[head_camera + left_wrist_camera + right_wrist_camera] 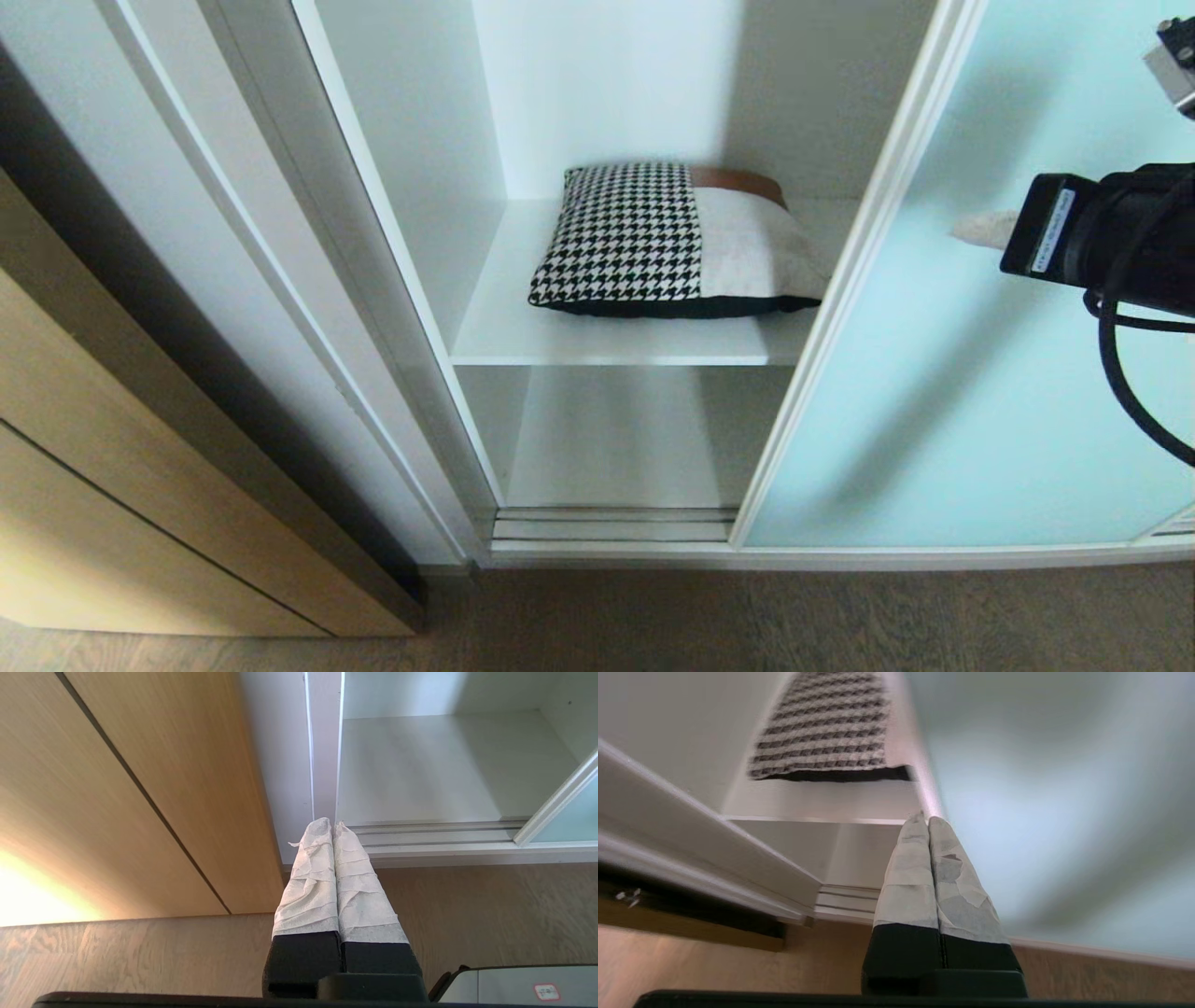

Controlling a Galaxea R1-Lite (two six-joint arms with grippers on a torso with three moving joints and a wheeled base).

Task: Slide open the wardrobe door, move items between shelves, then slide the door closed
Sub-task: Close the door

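We see a light wooden cabinet front (103, 448) at the near left, split by a thin dark seam; its grain runs pale and even; beside it, to the right, stands a white upright frame post (308, 280); a wood-grain floor (747, 625) spreads along the near edge, grey-brown in tone; where the opening meets the floor lies a ribbed silver floor track (611, 525), running left to right.

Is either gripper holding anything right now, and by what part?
Nothing is held. The right gripper and the left gripper are both shut on nothing; the cushion lies untouched on the shelf.
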